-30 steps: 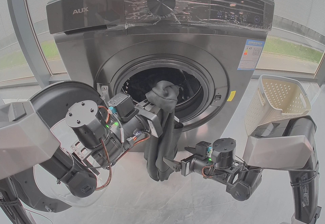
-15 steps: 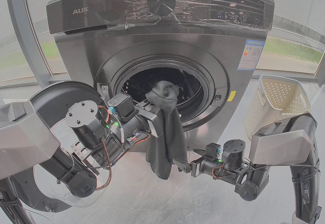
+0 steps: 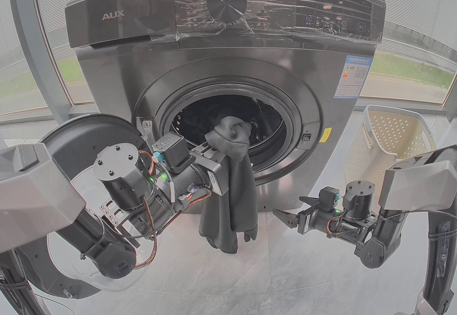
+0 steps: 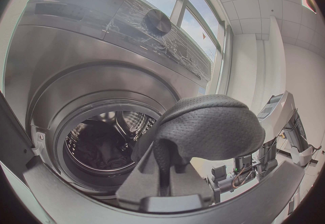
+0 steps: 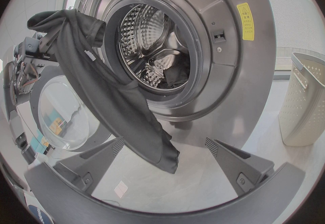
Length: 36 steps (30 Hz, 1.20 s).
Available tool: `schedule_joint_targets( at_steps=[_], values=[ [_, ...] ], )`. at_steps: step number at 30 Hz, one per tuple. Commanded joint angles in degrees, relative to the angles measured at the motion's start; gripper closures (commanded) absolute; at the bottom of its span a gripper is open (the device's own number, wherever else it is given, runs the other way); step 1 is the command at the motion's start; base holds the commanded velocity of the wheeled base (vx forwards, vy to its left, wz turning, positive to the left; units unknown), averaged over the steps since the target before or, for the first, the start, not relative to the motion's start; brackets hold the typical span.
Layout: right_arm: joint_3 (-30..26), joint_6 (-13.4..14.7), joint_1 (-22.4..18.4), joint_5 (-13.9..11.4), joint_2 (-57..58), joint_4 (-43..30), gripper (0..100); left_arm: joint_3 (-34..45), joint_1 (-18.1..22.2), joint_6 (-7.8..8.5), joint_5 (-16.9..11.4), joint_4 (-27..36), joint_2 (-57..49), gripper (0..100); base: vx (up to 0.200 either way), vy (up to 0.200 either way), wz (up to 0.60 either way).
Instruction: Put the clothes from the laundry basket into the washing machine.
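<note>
1. Clothes in play: one dark garment [image 3: 232, 187] hangs from the left hand [image 3: 218, 147], whose fingers are clamped on its top fold. The rest of the cloth drops straight below that hand towards the floor [image 3: 266, 273], all of it outside the machine.
2. A second ago the right hand [image 3: 293, 210] was at the garment's lower hem. It has since drawn back to its own side and now sits well apart from the cloth, fingers spread wide and holding nothing. The left hand has scarcely moved.
3. With the hem let go, the tail hangs free. I judge that getting the piece in now calls for both hands, and the long tail may catch on the lower rim of the opening.
4. Just ahead of the left hand is the washing machine [image 3: 228, 59], with its door [image 3: 81, 140] swung open beside that arm. The drum [image 5: 152, 31] already holds dark clothes [image 5: 176, 74], lying low inside.
5. Beyond the right hand, on its outer side, the laundry basket [image 3: 390, 140] stands beside the machine. The inner wall that shows is bare, so this may be the last piece, though its bottom is hidden.
</note>
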State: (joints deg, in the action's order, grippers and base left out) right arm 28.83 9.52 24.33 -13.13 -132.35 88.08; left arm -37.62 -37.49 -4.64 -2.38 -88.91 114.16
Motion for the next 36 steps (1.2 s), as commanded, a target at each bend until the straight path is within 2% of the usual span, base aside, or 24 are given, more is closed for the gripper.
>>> schedule_joint_targets(
  at_steps=[1,5,10,14,22,27,33,34,36],
  values=[
    [6.7,0.0,-0.8,0.3,-2.0,-2.4,0,0.0,0.0,-0.01,0.1,0.0,0.1,100,0.000,0.000,0.00],
    [14.1,0.1,-0.1,1.9,-4.4,-7.7,0,0.3,0.0,-0.01,0.2,0.0,0.0,100,0.000,0.000,0.00],
    [19.5,0.1,1.4,1.9,-6.7,-10.8,0,0.9,0.0,-0.01,0.2,0.0,-0.3,100,0.000,0.000,0.00],
    [19.1,0.1,2.7,1.9,-6.9,-10.3,0,1.1,0.0,-0.01,0.2,0.0,-0.3,100,0.000,0.000,0.00],
    [13.4,0.1,7.4,1.4,-6.3,-5.7,0,1.4,0.0,-0.01,0.2,0.0,-0.4,100,0.000,0.000,0.00],
    [13.5,0.1,8.9,1.2,-6.8,-5.0,0,1.7,0.0,0.07,0.3,0.0,-0.5,100,0.000,0.000,0.00],
    [14.9,0.2,9.5,-0.3,-7.0,-4.1,0,1.8,0.0,0.25,0.3,0.0,-0.6,100,0.000,0.000,0.00],
    [17.4,0.3,9.5,-1.9,-8.4,-3.5,0,2.2,0.0,0.25,0.3,0.0,-0.8,100,0.000,0.000,0.00],
    [19.1,0.9,9.5,-3.7,-8.8,-3.5,0,2.6,-0.1,0.25,0.3,0.0,-1.1,100,0.000,0.000,0.00]
  ],
)
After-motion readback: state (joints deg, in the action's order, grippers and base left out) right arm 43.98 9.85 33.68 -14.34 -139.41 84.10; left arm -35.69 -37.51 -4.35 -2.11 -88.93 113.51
